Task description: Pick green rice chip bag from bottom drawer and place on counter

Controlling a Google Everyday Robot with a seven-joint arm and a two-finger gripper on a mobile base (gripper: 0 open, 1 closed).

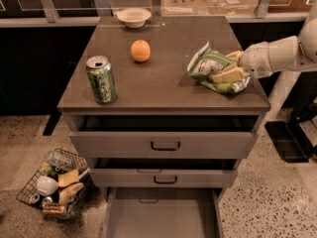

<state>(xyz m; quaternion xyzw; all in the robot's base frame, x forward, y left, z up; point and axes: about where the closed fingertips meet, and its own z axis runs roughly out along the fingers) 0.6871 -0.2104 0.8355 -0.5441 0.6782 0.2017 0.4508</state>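
1. Lying on the counter, near its right edge: the green rice chip bag.
2. Clamped on that bag from the right: the gripper.
3. Pulled out below: the bottom drawer.

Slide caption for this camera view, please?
Robot claw holds green rice chip bag on counter, right side; bottom drawer open.

The one camera stands in front of the cabinet, fairly near, and looks steeply down onto it. The counter fills the upper middle, and the lower edge cuts the bottom drawer. The tool comes in from the right, over the counter's right edge, on the bag.
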